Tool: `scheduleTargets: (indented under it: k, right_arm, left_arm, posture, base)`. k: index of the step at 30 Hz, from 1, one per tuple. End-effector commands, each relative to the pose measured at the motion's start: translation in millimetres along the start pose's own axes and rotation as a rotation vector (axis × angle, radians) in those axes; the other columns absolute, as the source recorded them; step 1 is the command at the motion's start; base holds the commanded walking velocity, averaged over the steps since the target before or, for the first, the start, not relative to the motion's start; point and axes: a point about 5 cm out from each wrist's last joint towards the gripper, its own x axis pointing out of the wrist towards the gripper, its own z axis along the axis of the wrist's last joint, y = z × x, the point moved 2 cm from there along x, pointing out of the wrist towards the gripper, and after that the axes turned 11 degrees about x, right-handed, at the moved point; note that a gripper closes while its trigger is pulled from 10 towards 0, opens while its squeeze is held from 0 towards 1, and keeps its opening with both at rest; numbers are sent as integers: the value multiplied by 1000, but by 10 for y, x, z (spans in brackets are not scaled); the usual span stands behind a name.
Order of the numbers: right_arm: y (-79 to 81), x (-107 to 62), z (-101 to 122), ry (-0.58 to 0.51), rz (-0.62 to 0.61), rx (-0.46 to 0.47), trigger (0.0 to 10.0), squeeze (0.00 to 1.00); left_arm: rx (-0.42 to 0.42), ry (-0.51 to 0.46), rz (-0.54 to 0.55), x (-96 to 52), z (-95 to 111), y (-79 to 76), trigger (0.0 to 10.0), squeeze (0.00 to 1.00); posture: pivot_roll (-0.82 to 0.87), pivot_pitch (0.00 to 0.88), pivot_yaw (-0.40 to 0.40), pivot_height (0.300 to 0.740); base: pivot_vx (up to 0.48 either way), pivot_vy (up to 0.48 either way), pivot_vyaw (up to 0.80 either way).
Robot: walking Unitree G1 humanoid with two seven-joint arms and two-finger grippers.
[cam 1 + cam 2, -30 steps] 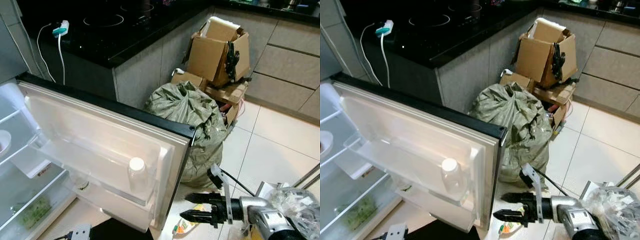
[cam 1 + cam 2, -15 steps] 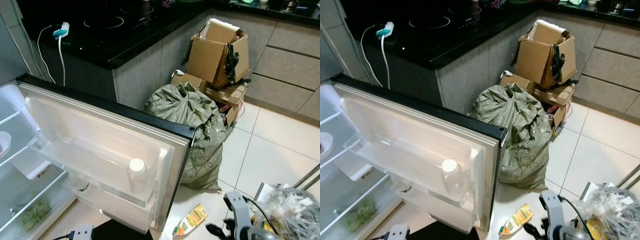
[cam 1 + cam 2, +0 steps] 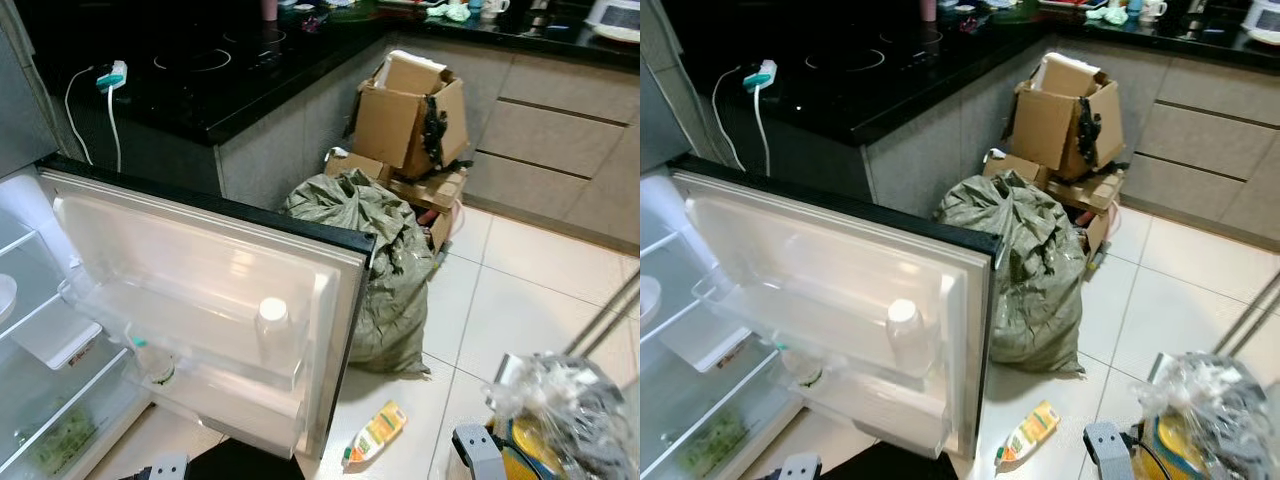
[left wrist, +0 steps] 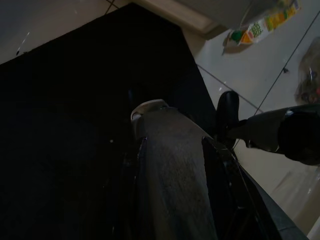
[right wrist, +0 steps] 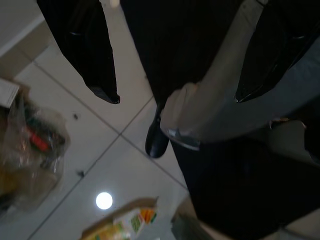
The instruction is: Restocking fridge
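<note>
The fridge door (image 3: 190, 265) stands wide open. A white-capped bottle (image 3: 272, 332) is upright in its door shelf, and a smaller green-capped bottle (image 3: 156, 366) sits lower down. A yellow juice carton (image 3: 375, 433) lies flat on the floor tiles just past the door's edge. In the right wrist view my right gripper (image 5: 175, 97) points down at the floor, open and holding nothing, with the carton (image 5: 122, 227) beyond it. My right wrist (image 3: 476, 456) shows at the bottom edge. The left arm hangs idle over a black mat (image 4: 75, 125).
A full green sack (image 3: 380, 255) leans by the door's edge, with cardboard boxes (image 3: 405, 115) behind it. A clear plastic bag of groceries (image 3: 565, 410) sits at the lower right. A black counter (image 3: 200, 75) carries a white plug and cable (image 3: 108, 78). Open tiles lie to the right.
My right gripper, held out open above the carton a second ago, has drawn back and dropped to the bottom edge. The carton stays on the floor. The camera has tilted up slightly.
</note>
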Motion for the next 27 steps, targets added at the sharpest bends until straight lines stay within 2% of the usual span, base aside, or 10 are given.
scheduleTargets:
  k: [1,13,20,27]
  right_arm:
    - [-8,-3,-73,15,-11,6,10000,0]
    - [-21,-2,-78,17,-27,-1,10000,0]
    - [-7,3,-49,15,-17,-27,10000,0]
    - [5,3,20,-12,-2,-63,10000,0]
  left_arm:
    - [-1,79,-31,-15,-207,-118,10000,0]
    - [-20,77,-24,-4,-211,-149,10000,0]
    - [3,64,-22,-20,-195,-98,10000,0]
    - [23,82,-5,-25,-208,-71,10000,0]
  posture:
    - [-54,90,-24,740]
    - [-55,92,-33,740]
    - [-57,90,-36,740]
    - [-61,91,-35,740]
  base:
    - [-368,0,0]
    - [-376,0,0]
    - [0,0,0]
    - [0,-459,66]
